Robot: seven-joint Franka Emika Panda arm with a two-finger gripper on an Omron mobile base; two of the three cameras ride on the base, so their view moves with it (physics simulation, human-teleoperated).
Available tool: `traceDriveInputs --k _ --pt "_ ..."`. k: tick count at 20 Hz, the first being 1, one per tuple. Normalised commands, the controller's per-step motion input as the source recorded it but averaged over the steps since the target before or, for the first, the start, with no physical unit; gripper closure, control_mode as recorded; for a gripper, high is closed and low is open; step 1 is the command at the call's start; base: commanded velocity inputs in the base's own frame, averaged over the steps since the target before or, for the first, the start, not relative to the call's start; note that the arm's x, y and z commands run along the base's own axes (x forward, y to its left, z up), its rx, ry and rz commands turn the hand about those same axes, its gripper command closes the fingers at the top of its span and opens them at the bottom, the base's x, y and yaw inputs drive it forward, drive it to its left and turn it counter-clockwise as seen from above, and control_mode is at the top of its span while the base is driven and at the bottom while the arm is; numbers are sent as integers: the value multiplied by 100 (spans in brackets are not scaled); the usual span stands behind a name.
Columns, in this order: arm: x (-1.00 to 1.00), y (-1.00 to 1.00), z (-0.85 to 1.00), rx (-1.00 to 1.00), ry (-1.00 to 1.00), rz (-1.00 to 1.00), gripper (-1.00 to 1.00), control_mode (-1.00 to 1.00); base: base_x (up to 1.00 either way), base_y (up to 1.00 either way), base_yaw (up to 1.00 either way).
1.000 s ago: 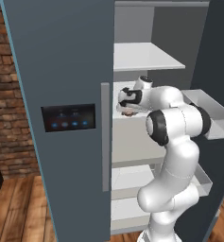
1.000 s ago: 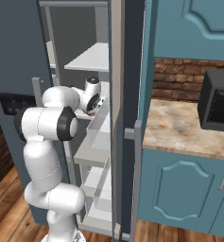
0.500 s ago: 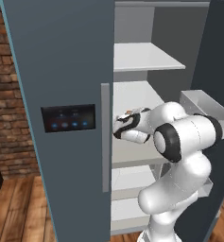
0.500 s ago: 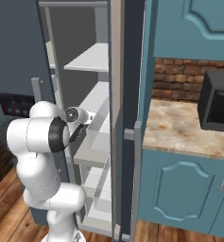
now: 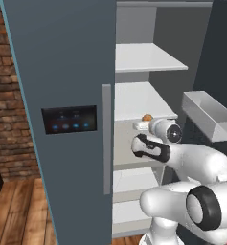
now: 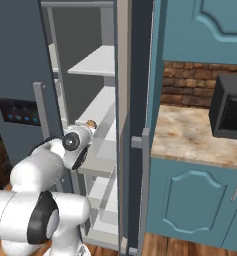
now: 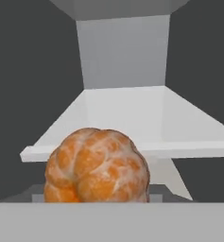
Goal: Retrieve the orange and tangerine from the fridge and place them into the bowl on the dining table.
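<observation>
Well, from my seat the fridge [image 5: 62,72] stands with its left door shut and its right side open. On the shut door I see the black panel [image 5: 69,119] with its blue lights, and the long grey handle [image 5: 107,139] runs down that door's right edge. Inside the fridge, white shelves [image 5: 139,100] are stacked one above another. The tangerine [image 5: 146,117] is in the gripper, just in front of the middle shelf's edge, dull orange and ribbed in segments in the hand view. The gripper [image 5: 141,125] is at that same shelf edge, holding the fruit. I cannot tell how wide the jaws stand. Right of the shelves, a grey bin [image 5: 208,115] hangs on the open fridge door. Beyond the fridge's right side I see a stone counter [image 6: 190,137] carrying a black microwave [image 6: 230,112].
</observation>
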Motion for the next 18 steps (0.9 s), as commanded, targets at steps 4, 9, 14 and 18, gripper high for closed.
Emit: traceDriveInputs --k 4,9,14,18 --pt "-96 -1 86 0 9 0 100 -100 0 0 0" --pt "-67 0 75 0 36 3 100 -100 0 0 0" --pt "-85 0 14 0 28 4 100 -100 0 0 0" --pt "-100 0 -27 0 -1 6 100 -100 0 0 0"
